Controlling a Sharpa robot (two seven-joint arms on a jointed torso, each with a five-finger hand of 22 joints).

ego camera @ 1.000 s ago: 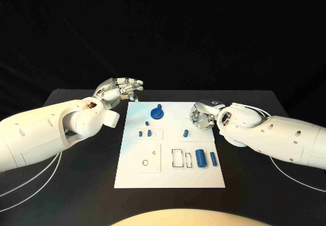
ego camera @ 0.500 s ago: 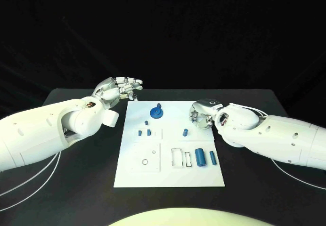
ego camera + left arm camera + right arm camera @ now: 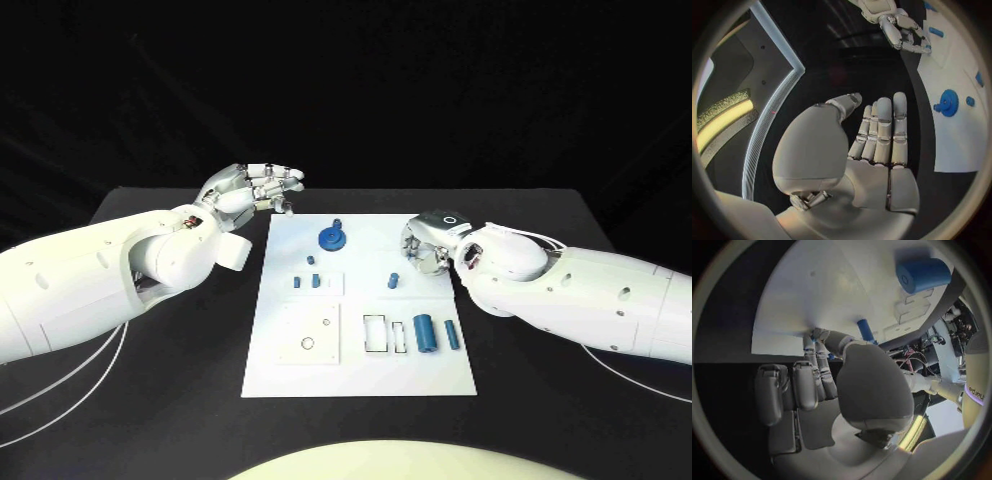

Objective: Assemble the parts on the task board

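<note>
We have the flat white rectangular task board (image 3: 364, 310) lying in the middle of the black table (image 3: 577, 240), with the small blue plastic parts spread over it. A round blue gear-like disc with a short post (image 3: 332, 238) sits near the far edge; three small blue pegs (image 3: 307, 277) stand just nearer than it, on the left; one small blue peg (image 3: 392, 282) stands toward the right edge; a thick blue cylinder (image 3: 426, 333) and a thin blue pin (image 3: 451, 335) lie side by side near the right front, next to empty outlined slots (image 3: 384, 334).

Our left hand (image 3: 254, 187) hovers off the board's far left corner, fingers together and lightly curved, holding nothing. Our right hand (image 3: 430, 246) is low at the board's right edge, fingertips (image 3: 819, 335) curled down to the white surface close beside the lone peg (image 3: 866, 331); we cannot tell whether it already pinches it.

We judge these pieces to be light, rigid and smooth, so they may slip or roll. The cylinder looks best taken across its round sides at mid-length, the pegs by a fine pinch near the top. The recessed pockets on the board appear unfilled, apart from the standing pegs
</note>
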